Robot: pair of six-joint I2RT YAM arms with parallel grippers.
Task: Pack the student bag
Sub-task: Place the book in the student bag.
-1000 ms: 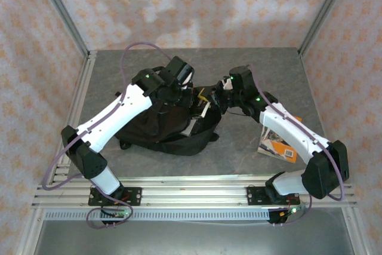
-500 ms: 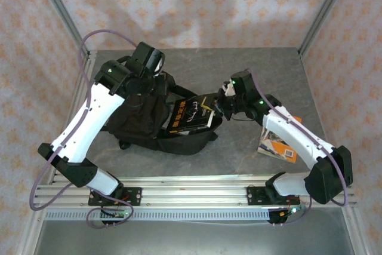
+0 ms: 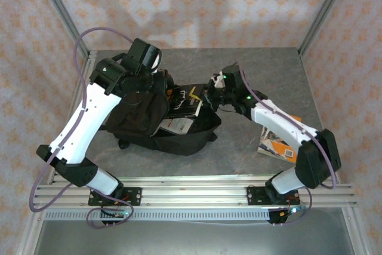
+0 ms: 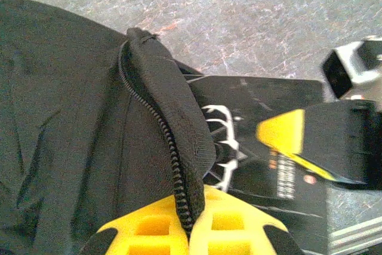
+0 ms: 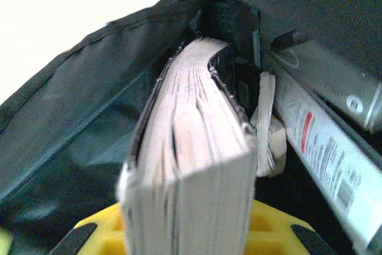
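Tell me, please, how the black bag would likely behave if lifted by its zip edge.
Probably floppy: the bag sags in folds where the left gripper pinches its zip edge. Its mouth likely collapses if released, draping onto the book.

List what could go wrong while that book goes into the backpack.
1. The left gripper pinches only the zip edge of the student bag. If it slips, the opening may drop shut.
2. The book in the right gripper stands tight against a white item inside, so its corner could snag there.
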